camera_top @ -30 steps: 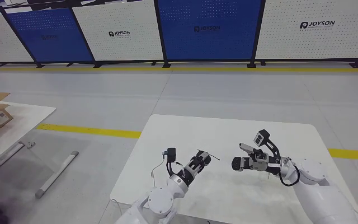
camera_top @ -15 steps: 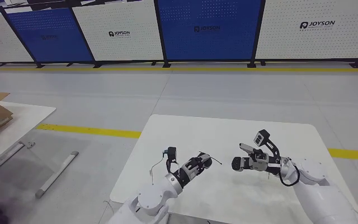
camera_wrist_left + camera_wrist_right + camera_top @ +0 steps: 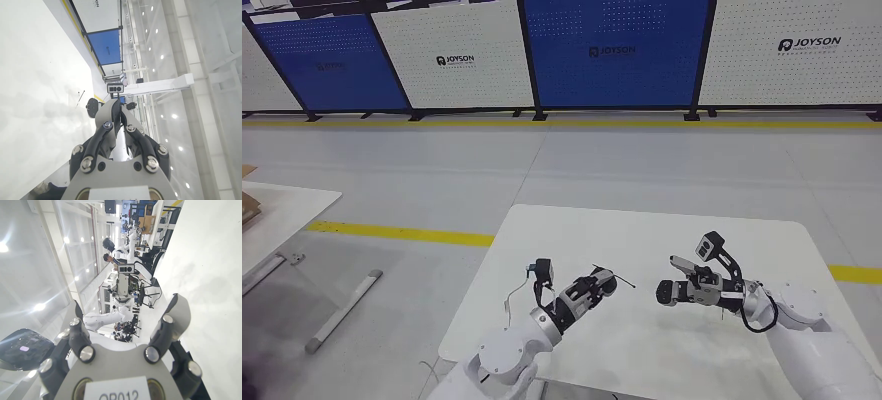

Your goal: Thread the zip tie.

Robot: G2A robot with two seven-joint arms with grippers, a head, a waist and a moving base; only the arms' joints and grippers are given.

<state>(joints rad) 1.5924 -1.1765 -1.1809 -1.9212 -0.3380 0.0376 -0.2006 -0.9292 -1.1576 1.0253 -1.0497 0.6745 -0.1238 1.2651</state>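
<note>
The top camera looks down and forward from above the arms onto the white rectangular table, which lies in the frame's lower half. Each wrist camera sits close behind its own gripper, the left gripper or the right gripper. Both are rolled sideways and face the opposite arm. All three views share the tabletop.

Most of the zip tie sticks out of the left gripper

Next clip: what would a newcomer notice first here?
Two grippers face each other above the white table. The left gripper, shut on a thin black zip tie, points its free end at the right gripper, which is open and empty, with a gap between them.
</note>
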